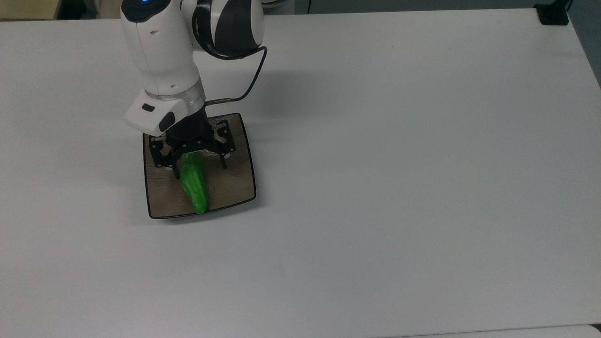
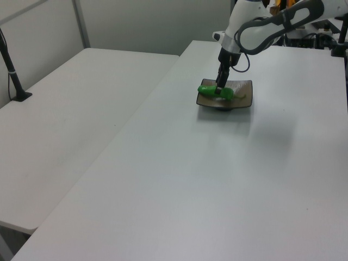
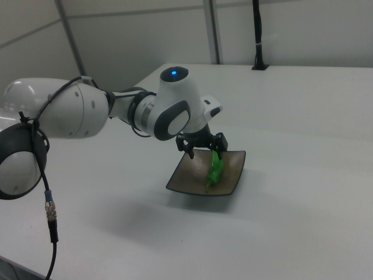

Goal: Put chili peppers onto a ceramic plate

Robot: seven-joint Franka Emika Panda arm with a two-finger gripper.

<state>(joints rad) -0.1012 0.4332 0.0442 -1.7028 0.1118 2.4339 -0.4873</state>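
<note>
The bright green chili pepper (image 1: pixel 193 185) lies on the square taupe-brown plate (image 1: pixel 235 183), its tip reaching the plate's edge at the top view's bottom. My gripper (image 1: pixel 201 165) hangs low over the plate's middle, open, with its black fingers spread on either side of the pepper's upper end. The pepper's stem is hidden under the gripper body in the top view. In the left view the pepper (image 2: pixel 209 90) rests across the plate (image 2: pixel 242 89) beneath the gripper (image 2: pixel 220 89). The right view has the pepper (image 3: pixel 215 170) lying lengthwise on the plate (image 3: pixel 186 175) below the gripper (image 3: pixel 205 153).
The white table (image 1: pixel 399 188) stretches wide to the top view's right of the plate. A black mount (image 1: pixel 553 14) sits at its far corner. A second white table (image 2: pixel 65 125) with a black post (image 2: pixel 11 65) adjoins it at the left view's left.
</note>
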